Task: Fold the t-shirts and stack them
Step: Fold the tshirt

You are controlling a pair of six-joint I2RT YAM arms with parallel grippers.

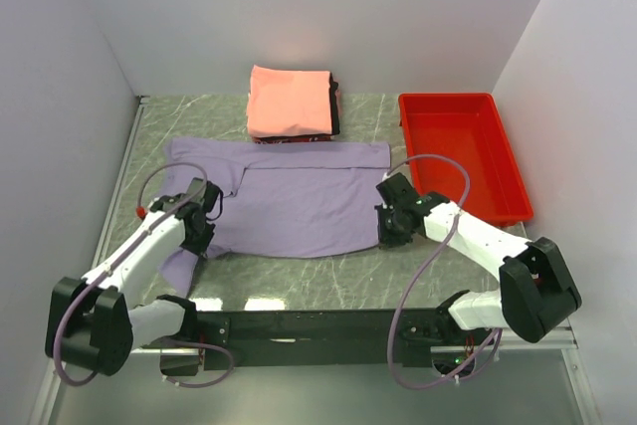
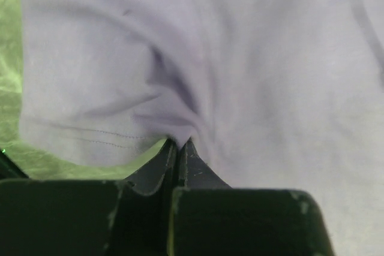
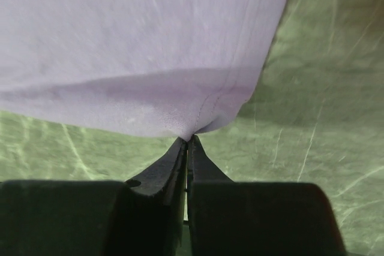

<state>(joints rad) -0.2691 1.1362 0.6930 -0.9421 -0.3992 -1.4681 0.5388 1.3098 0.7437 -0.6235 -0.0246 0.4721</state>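
The lavender t-shirt (image 1: pixel 294 201) lies spread on the green marble table, its top edge folded over. My left gripper (image 1: pixel 204 218) is shut on the shirt's left side near the sleeve; the left wrist view shows cloth (image 2: pixel 198 58) bunched at its closed tips (image 2: pixel 180 143). My right gripper (image 1: pixel 386 228) is shut on the shirt's lower right hem corner; the right wrist view shows the hem (image 3: pixel 180 88) pinched at the tips (image 3: pixel 188 139). A stack of folded shirts stands behind, salmon-pink (image 1: pixel 289 100) on top, with black (image 1: pixel 334 106) and dark red (image 1: pixel 294 137) edges showing beneath.
A red plastic tray (image 1: pixel 463 151) stands at the right, close to my right arm. White walls close in the table at the left, back and right. Bare marble (image 1: pixel 318 281) shows between the shirt and the arm bases.
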